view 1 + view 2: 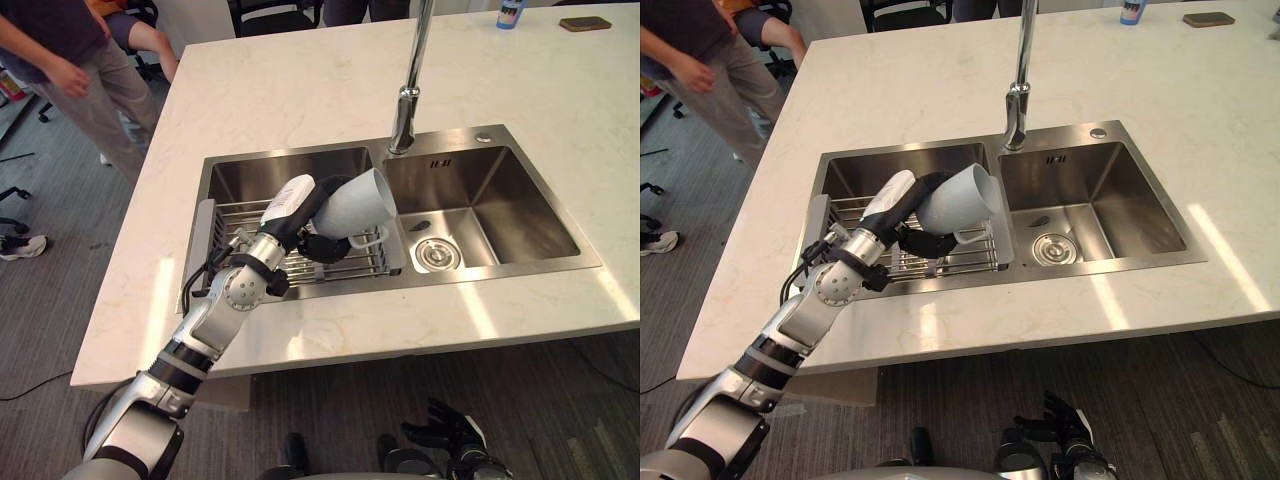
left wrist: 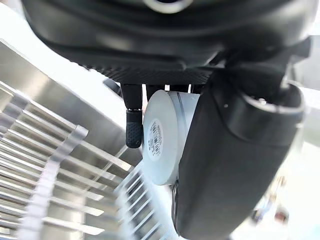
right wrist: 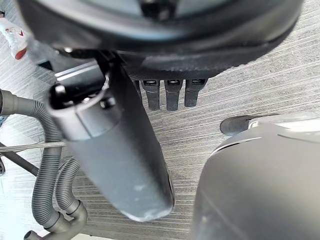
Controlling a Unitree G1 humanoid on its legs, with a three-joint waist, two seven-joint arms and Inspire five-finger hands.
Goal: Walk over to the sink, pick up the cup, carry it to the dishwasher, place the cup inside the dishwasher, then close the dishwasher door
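1. The left hand (image 1: 312, 232) is at centre frame. Its dark fingers and thumb are curled round the cup (image 1: 358, 205), and that's a firm hold. The cup hangs clear above the rack (image 1: 228, 215), tilted, mouth aimed toward the upper right.
2. In the left wrist view the thumb lies across the cup's side and one fingertip (image 2: 133, 134) sits beside its flat base. I read that as a side grip on a smooth wall, so the cup could slide out once the robot turns and walks.
3. Next worry: the faucet (image 1: 408, 90) rises just to the upper right of the cup. A lift drifting that way could clip the cup's lip.
4. The rack wires sit close below, so a dip could snag the cup.
5. The right hand (image 1: 448, 430) hangs at the bottom edge, fingers loose, holding nothing.
6. Cup contents: I can't tell, because the inside faces away. At this tilt, any leftover water would likely spill.
7. In the sink (image 1: 520, 272), the left basin holds the rack, and its wires look bare.
8. The right basin (image 1: 520, 215) holds the drain (image 1: 436, 253) and a small dark mark beside it, too small to name.
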